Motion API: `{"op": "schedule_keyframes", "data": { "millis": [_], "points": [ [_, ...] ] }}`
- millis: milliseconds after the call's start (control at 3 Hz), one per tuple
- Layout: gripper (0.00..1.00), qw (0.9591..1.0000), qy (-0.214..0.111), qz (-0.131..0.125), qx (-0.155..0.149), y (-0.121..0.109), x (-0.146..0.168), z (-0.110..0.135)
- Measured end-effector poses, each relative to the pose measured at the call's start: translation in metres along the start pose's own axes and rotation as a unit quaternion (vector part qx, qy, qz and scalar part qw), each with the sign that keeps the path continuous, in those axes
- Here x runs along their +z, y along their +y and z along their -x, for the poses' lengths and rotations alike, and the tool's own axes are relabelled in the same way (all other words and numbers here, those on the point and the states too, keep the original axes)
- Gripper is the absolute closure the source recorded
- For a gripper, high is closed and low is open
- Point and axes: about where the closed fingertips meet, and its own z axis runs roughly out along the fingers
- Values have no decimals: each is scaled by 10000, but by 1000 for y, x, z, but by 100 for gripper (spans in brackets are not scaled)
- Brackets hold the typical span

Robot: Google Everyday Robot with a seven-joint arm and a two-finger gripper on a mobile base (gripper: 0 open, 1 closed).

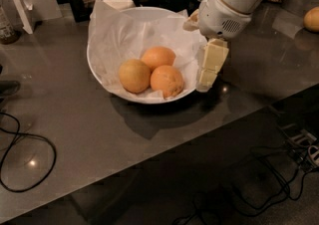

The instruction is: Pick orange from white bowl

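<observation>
Camera view showed the gripper (203,85) at the white bowl's (144,100) right rim, its grip unclear, the orange (167,80) inside.

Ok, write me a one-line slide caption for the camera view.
The gripper hangs at the right rim of the white bowl, close to the orange lying inside it.

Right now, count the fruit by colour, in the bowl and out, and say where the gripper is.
Deep orange: 1, the orange, in the white bowl
Lighter orange: 1, the lighter fruit, in it
Yellowish-brown: 1, the duller fruit, in it
Yellow-orange: 1, the far fruit, on the table
Total: 4
The gripper is at the bowl's right rim.
</observation>
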Motion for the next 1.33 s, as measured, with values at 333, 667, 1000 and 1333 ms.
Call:
{"op": "schedule_keyframes", "data": {
  "millis": [333,667,1000,1333],
  "points": [
    [0,9993,298,19,-243,1,8,9],
    [17,9992,302,19,-245,1,9,9],
    [30,9992,300,18,-247,1,9,9],
    [29,9993,197,-16,-314,-2,10,14]
  ]
}}
